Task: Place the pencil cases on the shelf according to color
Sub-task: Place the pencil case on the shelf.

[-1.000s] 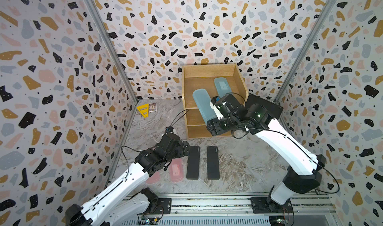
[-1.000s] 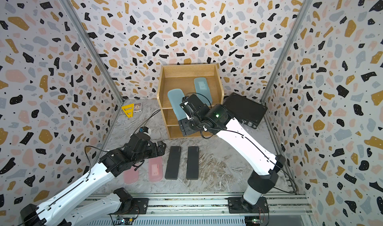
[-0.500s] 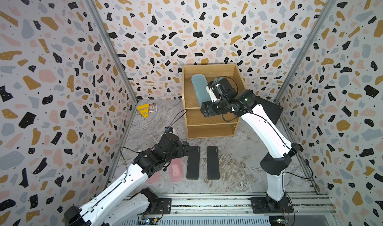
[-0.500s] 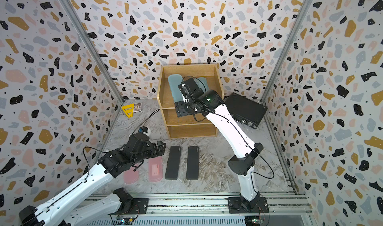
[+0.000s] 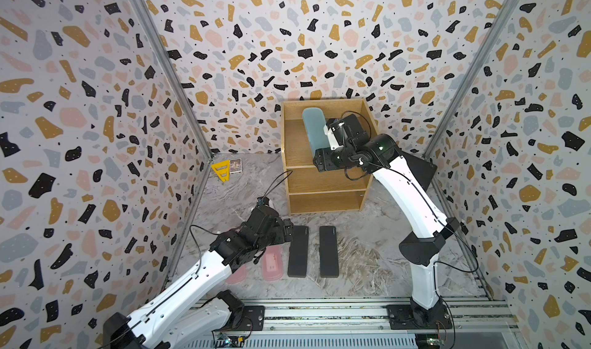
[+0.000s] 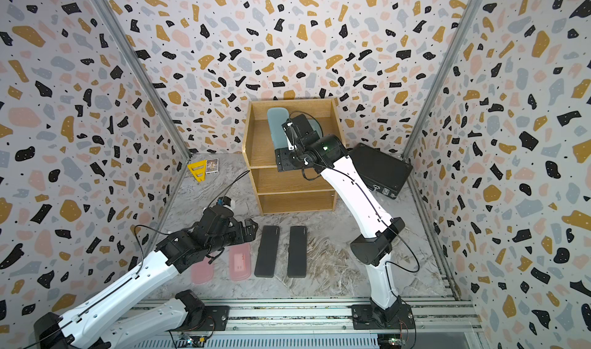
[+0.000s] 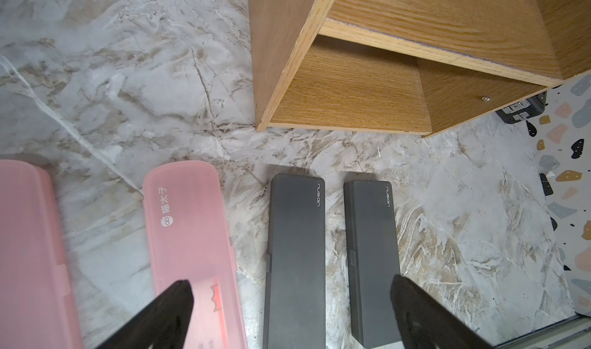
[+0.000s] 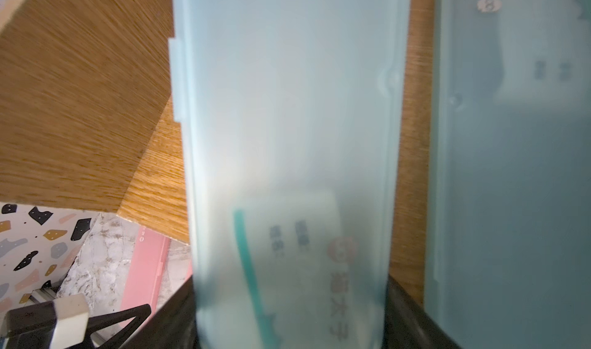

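The oak shelf point(image 5: 286, 139) stands at the back of the floor. My right gripper point(image 8: 291, 312) is shut on the near end of a teal pencil case point(image 5: 315, 129), which reaches over the top tier toward the back panel. A second teal case point(image 8: 511, 171) lies on that tier beside it, mostly hidden by the arm in both top views. Two pink cases point(image 7: 188, 222) point(image 7: 25, 235) and two black cases point(image 7: 295, 251) point(image 7: 371, 235) lie side by side on the floor. My left gripper point(image 7: 291, 286) hangs open above them, holding nothing.
A black briefcase point(image 6: 377, 168) lies to the right of the shelf against the wall. A yellow triangle ruler point(image 5: 222, 169) and a small card box point(image 5: 235, 166) sit in the back left corner. Patterned walls close in three sides, and a metal rail point(image 5: 319, 312) runs along the front.
My right arm has carried the teal case up from in front of the middle tier to over the top tier. The left arm has not moved.
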Robot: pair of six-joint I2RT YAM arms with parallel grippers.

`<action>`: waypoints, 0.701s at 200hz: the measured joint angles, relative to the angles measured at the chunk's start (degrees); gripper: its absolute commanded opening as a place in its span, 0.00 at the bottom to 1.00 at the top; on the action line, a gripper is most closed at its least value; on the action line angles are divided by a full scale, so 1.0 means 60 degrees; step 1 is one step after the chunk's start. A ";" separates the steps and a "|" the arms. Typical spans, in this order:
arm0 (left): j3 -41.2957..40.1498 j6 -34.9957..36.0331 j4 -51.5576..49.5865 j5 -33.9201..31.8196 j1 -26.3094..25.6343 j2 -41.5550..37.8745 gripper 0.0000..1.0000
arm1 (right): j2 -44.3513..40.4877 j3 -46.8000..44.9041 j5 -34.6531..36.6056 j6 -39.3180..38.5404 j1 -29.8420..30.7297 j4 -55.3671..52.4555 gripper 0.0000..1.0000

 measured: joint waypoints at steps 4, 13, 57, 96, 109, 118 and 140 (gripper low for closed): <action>0.0000 0.0000 0.0004 0.0004 0.0000 0.0000 1.00 | 0.0015 0.0018 0.0004 0.0000 -0.0004 0.0011 0.69; 0.0000 0.0000 0.0011 0.0000 0.0000 0.0000 1.00 | 0.0036 0.0047 0.0007 -0.0004 -0.0015 0.0058 0.74; 0.0000 0.0000 0.0029 0.0000 0.0000 0.0022 1.00 | 0.0186 0.0055 0.0004 -0.0051 -0.0069 0.0266 0.88; 0.0000 0.0000 0.0029 0.0004 0.0000 0.0106 1.00 | 0.0208 0.0047 -0.0033 -0.0066 -0.0091 0.0444 0.95; 0.0000 -0.0004 0.0029 0.0000 0.0000 0.0106 1.00 | 0.0186 -0.0026 -0.0095 -0.0069 -0.0091 0.0535 0.96; 0.0000 -0.0004 0.0029 0.0000 0.0000 0.0106 1.00 | 0.0124 -0.0131 -0.0160 -0.0069 -0.0091 0.0630 0.97; -0.0011 -0.0007 0.0047 0.0000 0.0000 0.0106 1.00 | -0.0215 -0.0667 -0.0492 -0.0066 -0.0095 0.0998 0.99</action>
